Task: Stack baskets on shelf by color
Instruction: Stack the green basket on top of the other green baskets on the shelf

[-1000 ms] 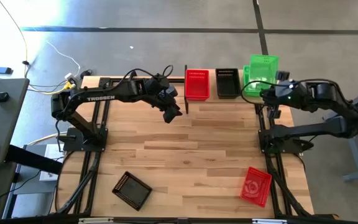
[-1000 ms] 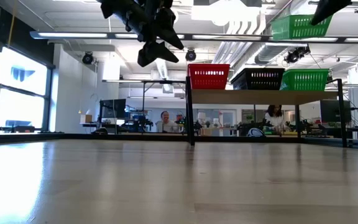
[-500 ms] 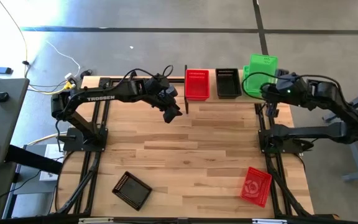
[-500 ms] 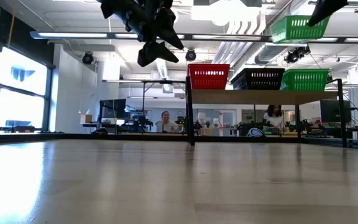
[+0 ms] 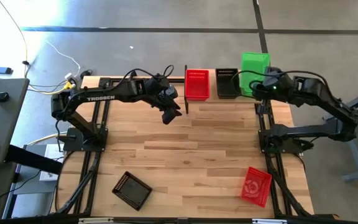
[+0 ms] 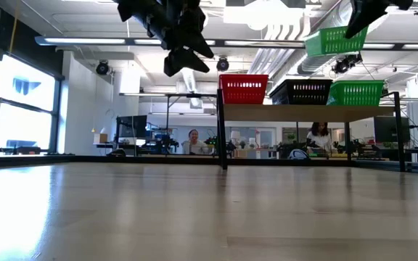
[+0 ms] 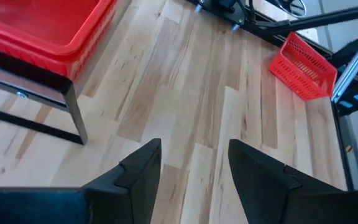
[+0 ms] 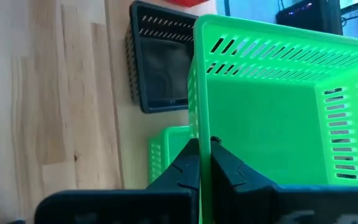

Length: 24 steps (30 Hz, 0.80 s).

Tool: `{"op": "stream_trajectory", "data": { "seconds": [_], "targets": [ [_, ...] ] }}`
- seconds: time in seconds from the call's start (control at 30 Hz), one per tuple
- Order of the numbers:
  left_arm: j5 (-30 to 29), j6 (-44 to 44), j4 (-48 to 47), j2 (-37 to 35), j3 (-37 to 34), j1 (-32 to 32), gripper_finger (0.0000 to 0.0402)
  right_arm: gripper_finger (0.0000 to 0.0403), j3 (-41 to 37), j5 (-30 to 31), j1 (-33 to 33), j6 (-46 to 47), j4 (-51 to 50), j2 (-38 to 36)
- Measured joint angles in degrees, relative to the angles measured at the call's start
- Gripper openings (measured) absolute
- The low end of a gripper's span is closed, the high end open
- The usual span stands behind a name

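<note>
A red basket (image 6: pixel 243 88), a black basket (image 6: pixel 301 91) and a green basket (image 6: pixel 355 93) stand side by side on the shelf (image 6: pixel 307 112) at the table's far edge. My right gripper (image 5: pixel 261 87) is shut on a second green basket (image 5: pixel 255 65), held above the shelf's right part (image 6: pixel 334 40). My left gripper (image 5: pixel 169 115) hangs open and empty high above the table, near the shelf's left end. A black basket (image 5: pixel 131 188) rests on the table at the near left. A red basket (image 5: pixel 255 185) lies at the near right. My right gripper pinches the held green basket's near end wall (image 8: pixel 199 127) at its rim, one finger inside the basket and one outside. The fingers come from the near right, slanting down. The basket is lifted clear above the shelf, slightly tilted, over the green basket (image 8: pixel 166 155) and the black basket (image 8: pixel 160 68).
The shelf's black leg (image 7: pixel 74 115) stands close to my left gripper (image 7: pixel 194 171). The red basket on the table also shows in the left wrist view (image 7: pixel 303 57). Bare wood tabletop (image 5: pixel 191 149) lies between the arms. People sit in the room beyond the table.
My right gripper has carried the green basket toward the table's left, from over the shelf's right end to nearer the black basket, and a little lower. The basket stays lifted clear of the shelf.
</note>
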Motion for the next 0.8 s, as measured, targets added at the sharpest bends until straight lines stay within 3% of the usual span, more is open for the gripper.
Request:
{"op": "stream_trajectory", "data": {
  "seconds": [0.17, 0.43, 0.8],
  "targets": [
    [0.09, 1.49, 0.25, -0.02, 0.0, 0.91, 0.0177, 0.0, 0.0, -1.63, -5.7, -1.03, 0.65, 0.62],
    [0.0, 1.49, -0.07, -0.02, 0.0, 2.78, 0.0177, 0.0, 0.0, -13.79, -17.92, -8.72, 0.52, 0.67],
    [0.0, -0.16, -0.05, -0.02, 0.0, 2.01, 0.0177, 0.0, 0.0, -23.11, -31.34, -20.84, -4.13, 4.33]
  ]
}}
